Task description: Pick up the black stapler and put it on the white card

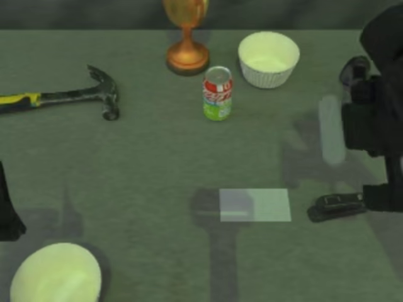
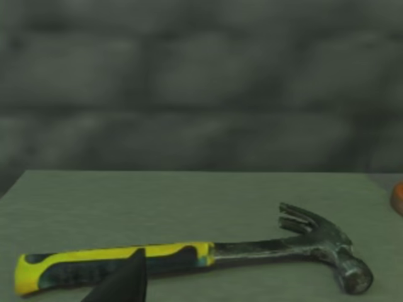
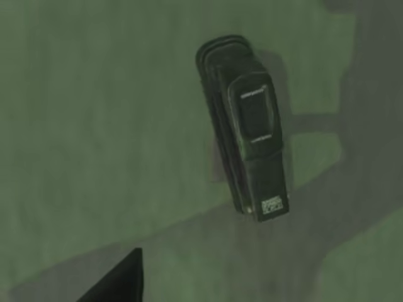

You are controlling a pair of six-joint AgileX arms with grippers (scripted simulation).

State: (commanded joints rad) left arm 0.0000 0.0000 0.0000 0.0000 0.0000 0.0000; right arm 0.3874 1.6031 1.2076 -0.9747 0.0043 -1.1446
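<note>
The black stapler (image 1: 337, 205) lies flat on the table just right of the white card (image 1: 255, 205), a small gap between them. In the right wrist view the black stapler (image 3: 247, 129) sits on the green surface below, untouched, with only one dark fingertip (image 3: 123, 280) showing at the frame's edge. My right gripper (image 1: 380, 199) hovers open at the stapler's right end, holding nothing. At the table's left edge my left gripper (image 1: 6, 217) rests parked and open; one of its fingertips (image 2: 126, 283) shows in front of the hammer.
A yellow-handled hammer (image 1: 63, 95) lies at the back left. A golden goblet (image 1: 187, 38), a soda can (image 1: 217, 93) and a white bowl (image 1: 269, 59) stand along the back. A pale bowl (image 1: 56, 274) sits at the front left corner.
</note>
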